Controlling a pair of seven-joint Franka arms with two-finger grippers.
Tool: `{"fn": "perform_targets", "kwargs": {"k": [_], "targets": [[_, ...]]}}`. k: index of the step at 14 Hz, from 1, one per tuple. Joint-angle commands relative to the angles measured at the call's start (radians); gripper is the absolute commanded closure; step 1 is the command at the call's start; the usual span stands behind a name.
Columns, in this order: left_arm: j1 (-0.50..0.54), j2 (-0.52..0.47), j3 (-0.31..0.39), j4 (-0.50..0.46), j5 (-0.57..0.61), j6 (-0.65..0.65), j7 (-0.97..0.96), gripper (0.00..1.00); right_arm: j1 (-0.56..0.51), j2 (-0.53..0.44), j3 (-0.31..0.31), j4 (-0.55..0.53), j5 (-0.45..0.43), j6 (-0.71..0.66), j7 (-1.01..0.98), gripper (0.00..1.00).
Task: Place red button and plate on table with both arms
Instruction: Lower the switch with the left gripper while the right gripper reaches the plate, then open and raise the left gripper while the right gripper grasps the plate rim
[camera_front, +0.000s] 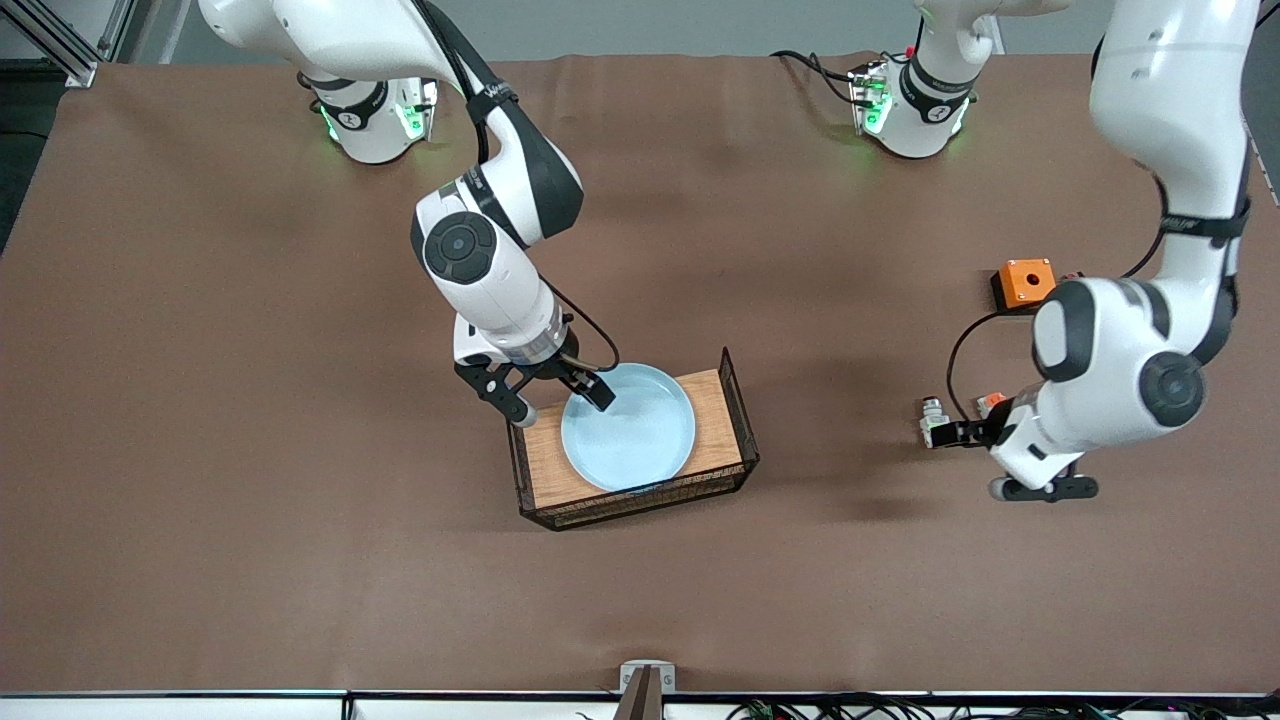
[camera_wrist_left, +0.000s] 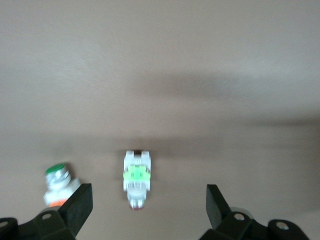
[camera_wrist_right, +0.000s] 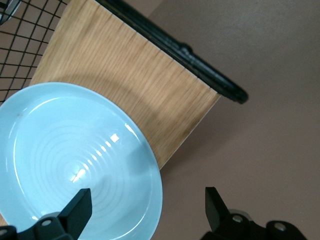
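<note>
No legible text on plate (camera_front: 628, 427).

Both arms reached down; the right gripper (camera_front: 556, 398) and left gripper (camera_front: 955, 432) had jaws spread wide.

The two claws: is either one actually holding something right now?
No. The left gripper is open over the red button lying on the table; the right gripper is open around the plate's rim.

The brown table (camera_front: 250, 400) carries a tray (camera_front: 735, 400), an orange box (camera_front: 1024, 282) and 2 switch pieces (camera_front: 934, 420).
</note>
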Motion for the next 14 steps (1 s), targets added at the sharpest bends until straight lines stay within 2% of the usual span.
{"fn": "perform_targets", "kwargs": {"k": [1,3,4,5,7,8,14], "targets": [[0.002,-0.14,-0.001,-0.028,-0.014,-0.08,-0.02,0.0,-0.005,0.016,0.002,0.01,-0.003,0.018,-0.015,0.01],[0.002,-0.22,-0.001,-0.008,-0.005,-0.166,0.001,0.0,-0.004,0.024,0.002,0.01,-0.005,0.037,-0.017,0.08],[0.0,-0.245,0.0,0.03,-0.002,-0.251,0.021,0.0,-0.004,0.024,0.002,0.01,-0.006,0.038,-0.015,0.14],[0.002,-0.254,0.002,0.091,0.0,-0.353,0.023,0.0,-0.004,0.024,0.002,0.01,-0.008,0.038,-0.015,0.25],[0.002,-0.257,0.003,0.226,0.021,-0.577,0.023,0.0,-0.001,0.024,0.001,0.01,-0.012,0.037,-0.015,0.37],[0.002,-0.265,0.003,0.251,0.026,-0.643,0.026,0.0,-0.002,0.024,0.002,0.01,-0.012,0.038,-0.015,0.45],[0.002,-0.443,0.0,0.234,0.058,-0.766,0.02,0.0,-0.001,0.024,0.002,0.01,-0.012,0.032,-0.018,0.54]]}}
